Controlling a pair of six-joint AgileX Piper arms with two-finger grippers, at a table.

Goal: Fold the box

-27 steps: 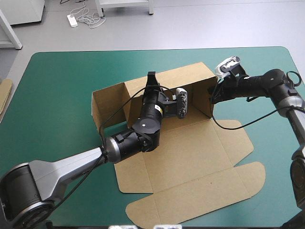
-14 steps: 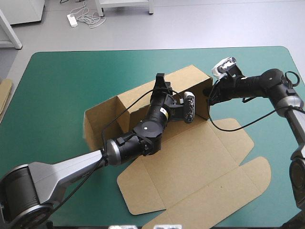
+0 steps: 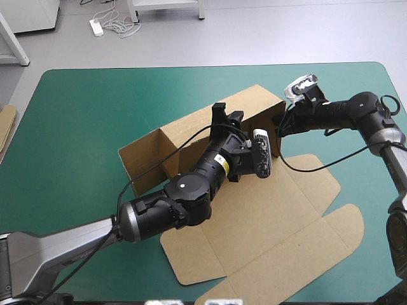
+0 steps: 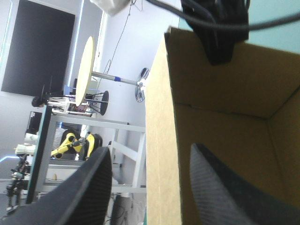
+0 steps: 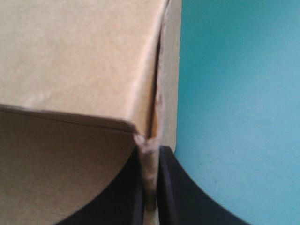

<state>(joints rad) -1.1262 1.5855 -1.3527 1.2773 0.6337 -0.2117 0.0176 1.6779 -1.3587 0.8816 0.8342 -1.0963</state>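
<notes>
Brown box (image 3: pixel 267 210): far walls raised upright, near panels flat on teal-green table, mid-table.

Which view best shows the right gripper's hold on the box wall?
The right wrist view: the right gripper pinches a corner edge of the box, fingers all but shut. The high view shows it at the box's right end, the pinch hidden. The left wrist view shows only a dark tip over the wall.
</notes>
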